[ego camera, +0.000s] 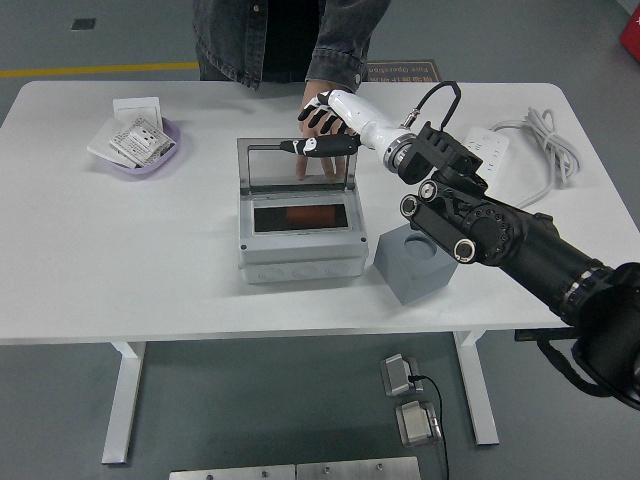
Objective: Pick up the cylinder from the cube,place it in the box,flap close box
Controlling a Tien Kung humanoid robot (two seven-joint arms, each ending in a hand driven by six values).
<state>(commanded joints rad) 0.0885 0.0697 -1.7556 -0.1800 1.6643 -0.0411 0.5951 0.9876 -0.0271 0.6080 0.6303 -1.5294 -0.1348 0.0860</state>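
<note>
The grey box (300,250) stands mid-table with its clear lid (262,162) raised upright. A red-orange cylinder (296,217) lies inside the box. The grey cube (412,268), with an empty round hole on top, sits just right of the box. My right hand (322,128) is at the lid's top right edge, fingers spread and holding nothing, with the black thumb lying along that edge. A person's hand (318,166) rests on the table right behind the lid and shows through it.
A purple bowl (143,152) of packets and a white card (136,105) sit at the far left. A white power strip (481,154) and its cable (545,140) lie at the far right. The person (285,35) stands at the far edge.
</note>
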